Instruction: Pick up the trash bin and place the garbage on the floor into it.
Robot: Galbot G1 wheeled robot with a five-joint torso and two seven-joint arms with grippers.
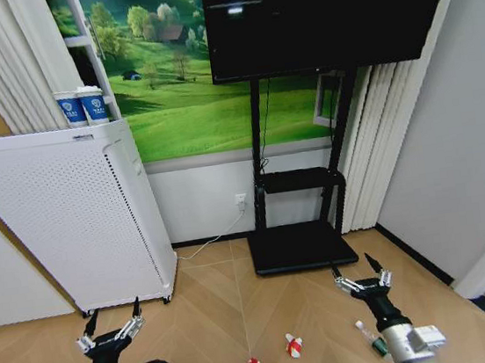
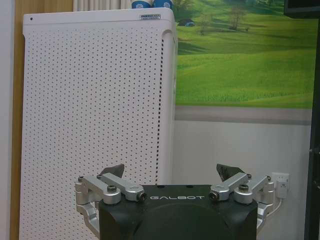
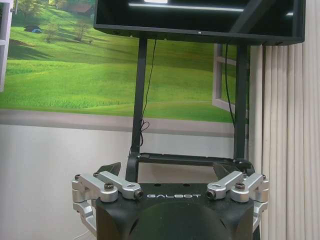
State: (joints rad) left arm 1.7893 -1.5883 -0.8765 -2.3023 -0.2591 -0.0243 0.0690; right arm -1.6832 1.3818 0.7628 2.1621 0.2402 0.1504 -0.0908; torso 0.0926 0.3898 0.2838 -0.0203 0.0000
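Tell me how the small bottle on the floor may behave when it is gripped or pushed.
The bottle lies on its side on the smooth floor, so a push would probably roll it. It looks clear and small, so likely light and easily squeezed. The open right end effector hovers just above it in the head view.

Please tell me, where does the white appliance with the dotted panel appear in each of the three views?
Head view: the white appliance stands at left against the wall, paper cups on top.
Left wrist view: it covers the left half, behind the left gripper.
Right wrist view: not in it.
Shared landmark: the green meadow mural.
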